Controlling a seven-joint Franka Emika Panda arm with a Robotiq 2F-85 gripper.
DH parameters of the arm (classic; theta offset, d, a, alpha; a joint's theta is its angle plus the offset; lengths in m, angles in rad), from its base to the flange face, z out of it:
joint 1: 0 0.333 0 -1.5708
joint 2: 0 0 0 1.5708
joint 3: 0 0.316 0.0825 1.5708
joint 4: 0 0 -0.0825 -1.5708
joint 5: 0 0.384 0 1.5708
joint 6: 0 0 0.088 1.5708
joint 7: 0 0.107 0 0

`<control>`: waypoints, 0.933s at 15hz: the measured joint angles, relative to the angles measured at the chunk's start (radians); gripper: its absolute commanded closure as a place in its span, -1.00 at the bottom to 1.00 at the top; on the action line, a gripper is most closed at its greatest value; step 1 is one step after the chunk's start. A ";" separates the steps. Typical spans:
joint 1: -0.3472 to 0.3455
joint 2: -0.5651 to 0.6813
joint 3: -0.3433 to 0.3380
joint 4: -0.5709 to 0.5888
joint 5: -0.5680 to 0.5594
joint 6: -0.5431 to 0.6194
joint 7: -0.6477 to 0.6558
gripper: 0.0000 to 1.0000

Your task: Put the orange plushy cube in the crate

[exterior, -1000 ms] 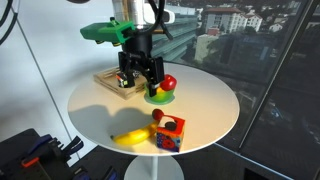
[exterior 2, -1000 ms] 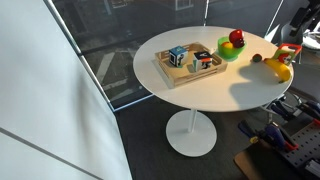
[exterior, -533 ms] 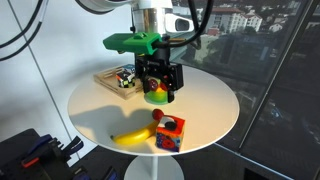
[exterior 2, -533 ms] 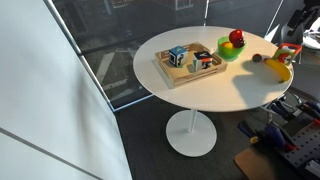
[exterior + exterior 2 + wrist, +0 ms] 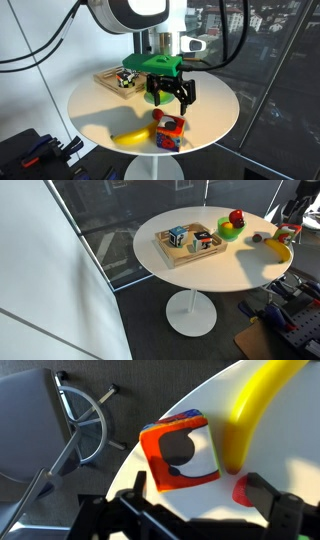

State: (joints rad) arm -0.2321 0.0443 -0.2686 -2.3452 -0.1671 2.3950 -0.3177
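The orange plushy cube [image 5: 168, 133] sits near the front of the round white table [image 5: 215, 110], next to a banana [image 5: 130, 138]. In the wrist view the cube [image 5: 180, 452] lies just ahead of the jaws, with the banana [image 5: 250, 405] beside it. My gripper [image 5: 170, 100] hangs open and empty above the cube, its fingers apart [image 5: 205, 495]. The crate [image 5: 105, 77] stands at the table's back; in an exterior view the crate [image 5: 175, 258] holds a patterned cube [image 5: 177, 236]. The orange cube [image 5: 288, 230] shows small at the right edge there.
A green bowl of fruit [image 5: 231, 228] stands beside the crate and is partly hidden behind my gripper [image 5: 153, 98]. A small red fruit-like item [image 5: 243, 490] lies by my right finger. The table edge is close in front of the cube. A chair base [image 5: 90, 420] stands below.
My gripper has moved from over the crate and bowl towards the table's front, and now hangs over the orange cube. Nothing on the table has moved.
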 measured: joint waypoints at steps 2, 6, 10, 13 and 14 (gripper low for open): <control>-0.005 0.028 0.000 0.003 0.000 0.019 -0.023 -1.00; -0.016 0.063 0.000 0.006 0.001 0.038 -0.083 -1.00; -0.030 0.086 0.000 0.006 0.001 0.061 -0.144 -1.00; -0.040 0.104 0.001 0.006 0.003 0.092 -0.191 -1.00; -0.043 0.111 0.003 0.006 0.010 0.102 -0.210 -1.00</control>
State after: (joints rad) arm -0.2754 0.1553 -0.2652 -2.3390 -0.1576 2.4967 -0.5274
